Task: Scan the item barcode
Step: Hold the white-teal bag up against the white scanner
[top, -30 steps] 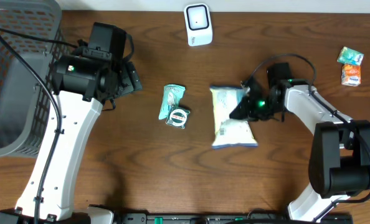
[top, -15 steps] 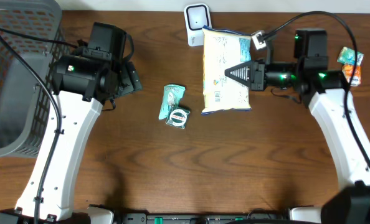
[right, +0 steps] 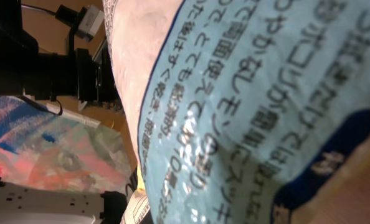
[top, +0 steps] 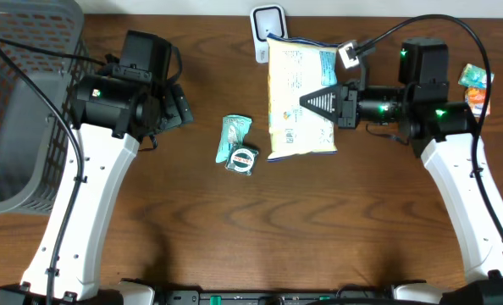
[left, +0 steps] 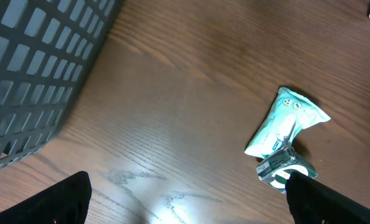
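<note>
While the right gripper (top: 319, 100) was pinched on the bag of cleaning wipes, the overhead view showed the bag apparently lifted, its top corner overlapping the white scanner (top: 267, 19). Pale, glossy and blue-trimmed, it looked light, soft and slippery, and was probably best gripped along a flat seam. From the left wrist, the left gripper (left: 186, 186) hung spread wide over the table (left: 172, 93) near a small green packet (left: 284, 127). From the right wrist, crinkled film with Japanese print filled most of the frame, and no barcode showed.

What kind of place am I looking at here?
Probably a mock shop checkout on a wooden table: a white barcode scanner, a grey mesh basket, and a bag of cleaning wipes held near the scanner.
</note>
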Controlling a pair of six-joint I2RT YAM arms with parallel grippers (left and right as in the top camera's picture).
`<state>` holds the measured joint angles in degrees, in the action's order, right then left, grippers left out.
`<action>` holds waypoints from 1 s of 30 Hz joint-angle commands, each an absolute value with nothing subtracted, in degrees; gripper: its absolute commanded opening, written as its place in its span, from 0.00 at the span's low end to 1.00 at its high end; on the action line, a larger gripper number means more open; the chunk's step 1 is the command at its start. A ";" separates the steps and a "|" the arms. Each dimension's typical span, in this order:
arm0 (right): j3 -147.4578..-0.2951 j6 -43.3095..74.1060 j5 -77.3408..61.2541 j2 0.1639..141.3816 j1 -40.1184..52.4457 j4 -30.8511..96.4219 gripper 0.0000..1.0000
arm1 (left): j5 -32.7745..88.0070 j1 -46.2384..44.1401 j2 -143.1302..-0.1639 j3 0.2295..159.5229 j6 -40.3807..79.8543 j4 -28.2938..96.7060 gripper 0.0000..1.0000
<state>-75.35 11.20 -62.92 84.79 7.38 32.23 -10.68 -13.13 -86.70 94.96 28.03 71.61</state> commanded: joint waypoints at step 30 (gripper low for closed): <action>-76.18 11.42 -51.99 83.53 11.75 32.58 0.01 | -11.40 -12.93 -86.85 95.44 27.46 71.79 0.98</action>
<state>-75.35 11.57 -53.49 84.79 11.22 32.32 -10.68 -13.13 -86.70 94.96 28.03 71.61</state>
